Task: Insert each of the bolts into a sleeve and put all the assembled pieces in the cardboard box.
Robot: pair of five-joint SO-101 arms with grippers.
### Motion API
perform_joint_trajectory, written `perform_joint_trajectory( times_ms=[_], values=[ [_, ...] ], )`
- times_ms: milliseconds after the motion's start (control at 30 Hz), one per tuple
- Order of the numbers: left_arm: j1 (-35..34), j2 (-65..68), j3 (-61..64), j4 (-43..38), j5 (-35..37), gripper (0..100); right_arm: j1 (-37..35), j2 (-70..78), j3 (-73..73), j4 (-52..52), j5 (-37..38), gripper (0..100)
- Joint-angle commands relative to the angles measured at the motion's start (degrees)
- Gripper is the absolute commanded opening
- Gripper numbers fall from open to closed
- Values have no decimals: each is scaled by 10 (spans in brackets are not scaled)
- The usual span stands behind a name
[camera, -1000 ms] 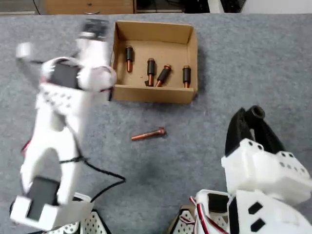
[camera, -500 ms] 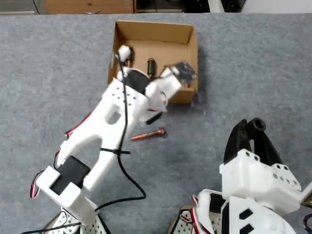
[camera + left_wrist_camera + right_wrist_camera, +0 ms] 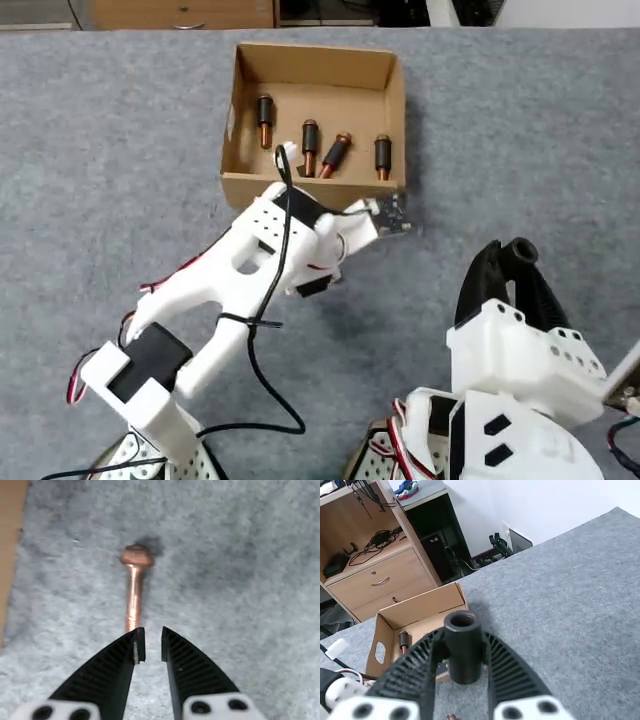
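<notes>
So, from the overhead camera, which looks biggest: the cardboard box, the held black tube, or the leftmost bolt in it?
Largest: brown cardboard box.
Then: black plastic tube and leftmost sleeved copper bolt look alike; the tube is nearer the camera, so unranked.

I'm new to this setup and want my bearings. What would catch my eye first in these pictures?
The right gripper clamps a black cylindrical sleeve above the grey table. The left gripper, slightly open, hangs just short of a bare copper-coloured bolt lying on the table near the open brown cardboard box, where four sleeved bolts lie.
</notes>
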Motion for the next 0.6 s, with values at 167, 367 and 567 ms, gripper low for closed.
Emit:
perform_joint_trajectory(
  times_ms=[167,367,567],
  values=[
    [11,-2,62,-106,-33,71,7,0,1,-15,2,2],
    [10,-2,106,-164,-35,71,7,0,2,-15,2,2],
    [10,12,132,-232,-36,71,7,2,2,-15,1,2]
  ],
)
